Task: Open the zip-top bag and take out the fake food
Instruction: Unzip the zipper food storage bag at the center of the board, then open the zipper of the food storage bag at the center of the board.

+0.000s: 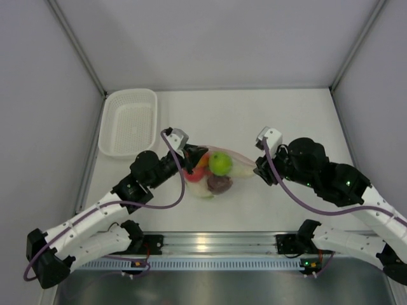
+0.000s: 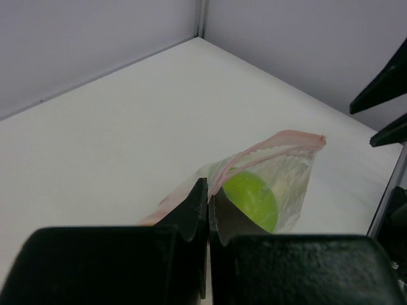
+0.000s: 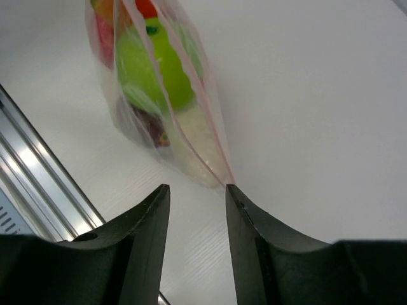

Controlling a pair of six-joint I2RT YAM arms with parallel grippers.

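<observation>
The zip-top bag hangs in the air over mid-table, clear with a pinkish zip strip. Inside it is the fake food: a green fruit, a red piece and a dark purple piece. My left gripper is shut on the bag's left end, with the zip strip pinched between its fingers. My right gripper is open at the bag's right corner. That corner lies just ahead of its right-hand fingertip, and nothing is between the fingers. The green fruit shows through the plastic.
A white perforated basket stands at the back left by the wall. A metal rail runs along the near edge by the arm bases. Grey walls enclose the table on three sides.
</observation>
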